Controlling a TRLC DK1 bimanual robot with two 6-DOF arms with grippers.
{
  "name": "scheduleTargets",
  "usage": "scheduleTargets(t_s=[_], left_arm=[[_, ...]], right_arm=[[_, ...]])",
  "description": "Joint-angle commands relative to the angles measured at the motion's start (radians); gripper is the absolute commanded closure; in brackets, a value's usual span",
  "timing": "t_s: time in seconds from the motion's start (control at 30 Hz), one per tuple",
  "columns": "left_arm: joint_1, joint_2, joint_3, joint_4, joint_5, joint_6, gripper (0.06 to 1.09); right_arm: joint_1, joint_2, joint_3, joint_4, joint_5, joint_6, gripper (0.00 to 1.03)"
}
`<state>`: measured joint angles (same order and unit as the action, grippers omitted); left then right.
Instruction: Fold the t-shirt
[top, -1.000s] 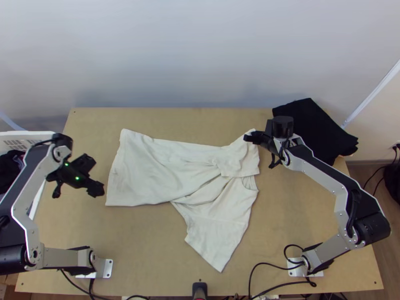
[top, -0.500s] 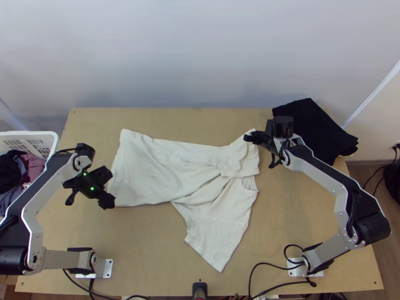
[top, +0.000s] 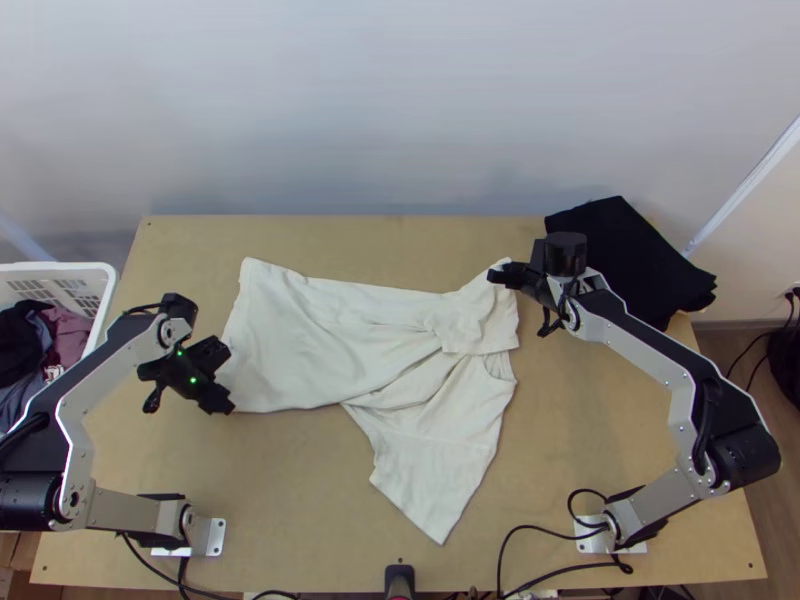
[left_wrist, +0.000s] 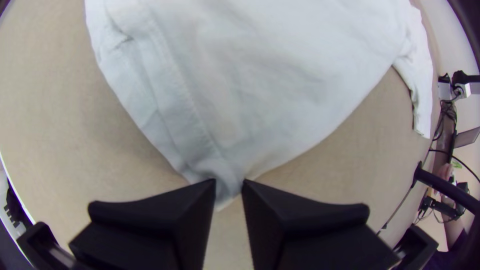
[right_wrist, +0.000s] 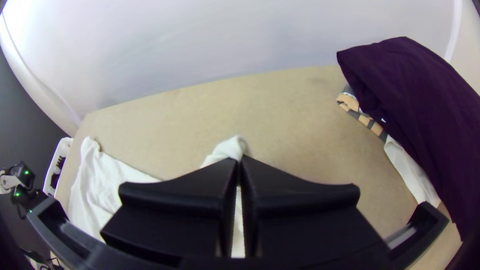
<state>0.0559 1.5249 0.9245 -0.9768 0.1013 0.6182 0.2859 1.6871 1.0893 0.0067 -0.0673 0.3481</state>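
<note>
Between left tool (top: 222, 383) and right tool (top: 493, 275), the rumpled t-shirt (top: 310, 340) lies pinched by both.

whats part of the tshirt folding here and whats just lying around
In the job:
white t-shirt, partly bunched
left gripper, at one corner
right gripper, shut on its other end

Lying about:
dark cloth pile, right
white basket of clothes, left
</note>
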Motion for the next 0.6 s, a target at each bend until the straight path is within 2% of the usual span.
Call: scheduleTargets(t_s=[0.0, 0.2, 0.57], left_arm=[[-0.002, -0.023, 0.0, 0.009, 0.026, -0.015, 1.05], [0.022, -0.008, 0.221, -0.025, 0.072, -0.074, 1.05], [0.001, 0.225, 0.62, -0.011, 0.09, -0.273, 1.05]], right_arm=[[-0.007, 0.02, 0.012, 0.003, 0.009, 0.022, 1.0], [-0.007, 0.022, -0.002, 0.004, 0.009, 0.022, 1.0], [0.004, 0.031, -0.016, 0.009, 0.011, 0.023, 1.0]])
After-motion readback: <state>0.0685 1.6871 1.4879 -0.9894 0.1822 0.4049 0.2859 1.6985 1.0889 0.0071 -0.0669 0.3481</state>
